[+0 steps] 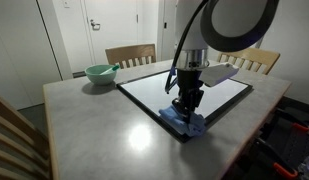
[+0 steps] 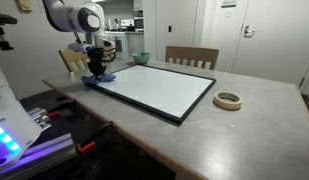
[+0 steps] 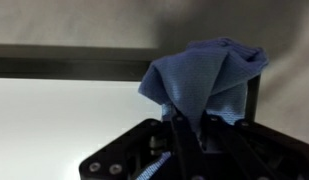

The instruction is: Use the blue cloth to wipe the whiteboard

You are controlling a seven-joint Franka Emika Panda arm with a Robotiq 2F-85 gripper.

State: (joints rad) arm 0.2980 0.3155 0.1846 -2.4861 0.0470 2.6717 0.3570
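Observation:
The whiteboard (image 1: 189, 92) lies flat on the table, white with a black frame; it also shows in an exterior view (image 2: 154, 88) and in the wrist view (image 3: 64, 120). The blue cloth (image 1: 184, 121) sits bunched at the board's near corner, partly over the frame and table, and also shows in an exterior view (image 2: 100, 77) and in the wrist view (image 3: 204, 80). My gripper (image 1: 185, 104) points straight down and is shut on the cloth, with its fingers pinching the cloth's top fold (image 3: 184, 125).
A teal bowl (image 1: 100, 73) with a utensil stands on the table beyond the board. A roll of tape (image 2: 228, 100) lies on the table beside the board. Wooden chairs (image 1: 130, 54) stand around the grey table (image 1: 94, 125).

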